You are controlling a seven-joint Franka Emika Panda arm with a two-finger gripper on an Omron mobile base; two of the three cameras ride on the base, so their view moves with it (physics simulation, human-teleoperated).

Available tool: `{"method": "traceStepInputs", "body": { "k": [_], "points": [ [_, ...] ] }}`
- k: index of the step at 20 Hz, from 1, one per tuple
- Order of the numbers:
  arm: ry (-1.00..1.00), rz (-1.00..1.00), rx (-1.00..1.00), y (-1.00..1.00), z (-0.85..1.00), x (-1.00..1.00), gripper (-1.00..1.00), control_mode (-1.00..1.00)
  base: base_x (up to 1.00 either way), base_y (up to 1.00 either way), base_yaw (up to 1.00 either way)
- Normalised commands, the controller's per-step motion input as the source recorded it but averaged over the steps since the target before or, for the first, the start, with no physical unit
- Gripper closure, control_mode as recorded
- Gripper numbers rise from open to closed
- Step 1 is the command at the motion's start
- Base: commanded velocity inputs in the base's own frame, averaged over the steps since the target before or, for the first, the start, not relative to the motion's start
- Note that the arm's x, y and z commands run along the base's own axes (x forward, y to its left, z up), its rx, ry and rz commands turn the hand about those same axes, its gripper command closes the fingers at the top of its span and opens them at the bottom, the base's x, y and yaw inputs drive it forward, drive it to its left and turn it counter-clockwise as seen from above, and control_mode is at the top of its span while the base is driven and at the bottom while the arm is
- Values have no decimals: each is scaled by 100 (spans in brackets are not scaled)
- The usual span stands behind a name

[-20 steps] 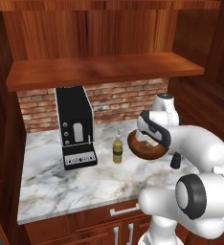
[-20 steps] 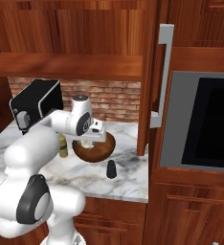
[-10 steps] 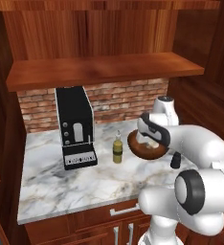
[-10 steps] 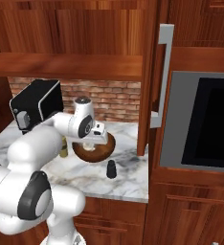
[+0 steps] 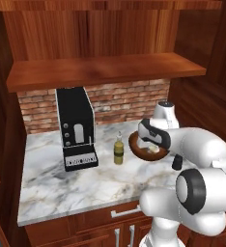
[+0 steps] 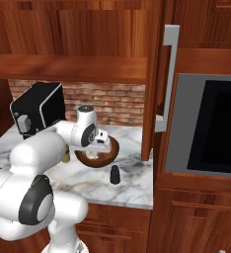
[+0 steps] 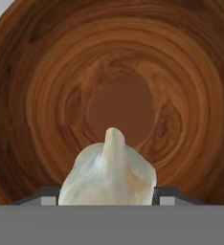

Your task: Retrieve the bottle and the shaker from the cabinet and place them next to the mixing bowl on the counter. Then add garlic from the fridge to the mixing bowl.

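A: Where does the garlic (image 7: 109, 174) sit relative to the mixing bowl (image 7: 118, 62)?

B: In the hand view the bulb sits between the two finger tips of the gripper (image 7: 106, 194), its pointed tip aimed straight at the bowl's dark floor. The wooden walls ring it on all sides, so the bulb hangs inside the rim, over the middle.

A: So the gripper is grasping the garlic?

B: It looks so. The tips flank the bulb closely on both sides, and nothing shows it resting on wood.

A: And the rest of the task's things?

B: In the left base view the bottle (image 5: 118, 149) stands on the counter (image 5: 47, 188) just beside the bowl (image 5: 136, 144), on the side toward the coffee machine (image 5: 77, 129). The shaker (image 6: 115, 174) stands near the counter's front edge, on the bowl's other side, in the right base view.

A: What does the next move turn on?

B: Likely only the drop line. The bowl's floor lies directly along the gripper's axis, so parting the fingers should let the bulb fall inside.
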Motion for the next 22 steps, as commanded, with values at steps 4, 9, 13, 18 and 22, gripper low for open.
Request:
{"method": "traceStepInputs", "body": {
  "k": [4,9,13,18,22],
  "points": [
    [1,0,0,0,-2,0,-100,-100,0,0,0],
    [0,0,0,0,0,0,-100,-100,0,0,0],
    [0,0,0,0,0,0,-100,-100,0,0,0],
    [0,0,0,0,6,-1,-100,-100,0,0,0],
    [-5,0,0,0,21,-21,-100,-100,0,0,0]
  ]
}}
